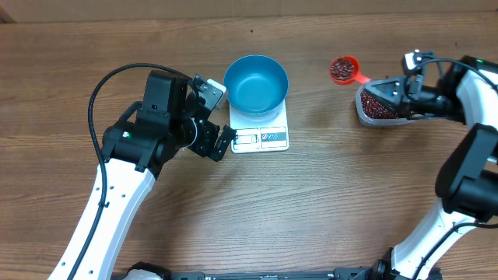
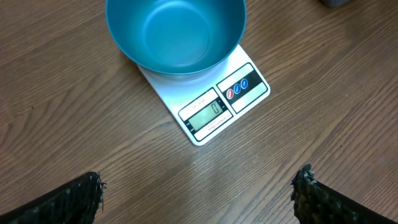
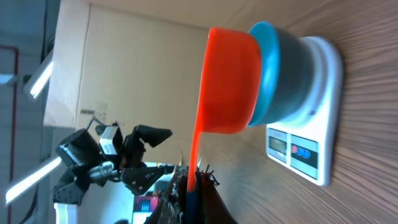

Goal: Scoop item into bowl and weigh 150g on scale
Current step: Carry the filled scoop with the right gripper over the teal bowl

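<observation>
Currently the first carry is under way: a loaded scoop is in the air and nothing has been tipped yet.

Nearest, the scale (image 1: 261, 137) lies with its display edge at 6 o'clock. In the left wrist view the display seems to show zero. At the scale's 9 o'clock the left gripper (image 1: 222, 115) hangs with its jaws spread wide and nothing between them, pointed at the scale without touching it.

Further back, at 3 to 4 o'clock from the scale and well apart from it, stands the tub (image 1: 364, 115), still holding a heap of beans (image 1: 377, 101). Over its far rim the right gripper (image 1: 380, 85) is clamped on the handle of the scoop (image 1: 342, 70). The right wrist view shows the handle running straight into its closed fingers.

On the 12 o'clock half of the scale sits the bowl (image 1: 256, 83), blue and empty. Farthest back, the scoop's cup is full of beans and roughly level, at 3 o'clock from the bowl with bare table between them.

The next move, as I judge it, is a level sweep toward 9 o'clock until the cup is over the bowl, then a slow roll of the wrist. The main risks are tilting early and spilling on the table, or knocking the bowl on the scale. More scoops probably follow, the last ones small.
</observation>
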`<state>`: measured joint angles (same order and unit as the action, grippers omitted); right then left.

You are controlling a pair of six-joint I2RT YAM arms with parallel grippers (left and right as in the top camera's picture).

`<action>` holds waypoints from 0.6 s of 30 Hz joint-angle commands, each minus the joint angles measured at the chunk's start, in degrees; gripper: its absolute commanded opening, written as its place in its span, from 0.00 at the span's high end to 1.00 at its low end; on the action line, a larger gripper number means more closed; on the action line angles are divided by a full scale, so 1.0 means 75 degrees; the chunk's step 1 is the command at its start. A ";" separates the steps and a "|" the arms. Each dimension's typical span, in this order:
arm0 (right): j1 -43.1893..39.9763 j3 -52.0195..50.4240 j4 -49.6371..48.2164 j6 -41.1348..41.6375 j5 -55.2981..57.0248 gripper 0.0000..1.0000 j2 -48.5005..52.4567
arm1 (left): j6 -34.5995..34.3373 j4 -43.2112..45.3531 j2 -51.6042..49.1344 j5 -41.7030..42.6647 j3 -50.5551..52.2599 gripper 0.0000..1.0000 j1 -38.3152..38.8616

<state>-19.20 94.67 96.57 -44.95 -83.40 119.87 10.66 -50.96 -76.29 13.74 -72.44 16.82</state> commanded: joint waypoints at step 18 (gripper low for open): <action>0.2498 -0.0015 -0.3937 0.2894 -0.0152 0.96 0.0000 | -0.0082 0.0029 -0.0044 0.0035 -0.0003 0.00 -0.0023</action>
<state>-1.93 94.24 71.16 -34.04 -85.73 119.87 10.66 -50.96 -76.29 13.74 -72.44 16.84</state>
